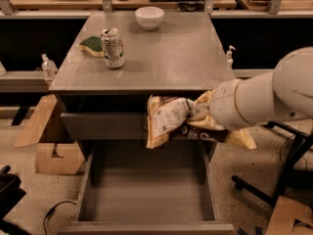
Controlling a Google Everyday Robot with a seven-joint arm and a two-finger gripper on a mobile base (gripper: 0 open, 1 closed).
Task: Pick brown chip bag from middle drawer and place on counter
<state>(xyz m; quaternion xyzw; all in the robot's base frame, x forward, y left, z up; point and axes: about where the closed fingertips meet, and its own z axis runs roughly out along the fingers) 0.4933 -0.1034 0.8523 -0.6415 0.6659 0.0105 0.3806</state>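
Note:
The brown chip bag (166,117), crinkly with tan edges and a white label panel, hangs in the air in front of the cabinet, just below the counter's front edge. My gripper (198,112) is shut on the bag's middle, with the big white arm (264,97) coming in from the right. The middle drawer (146,190) stands pulled open below, its grey floor bare. The counter (171,58) is the scuffed grey top above.
On the counter stand a can (112,48), a green sponge (91,45) at the left and a white bowl (149,17) at the back. Cardboard boxes (54,151) lie on the floor at left. A chair base (274,190) is at right.

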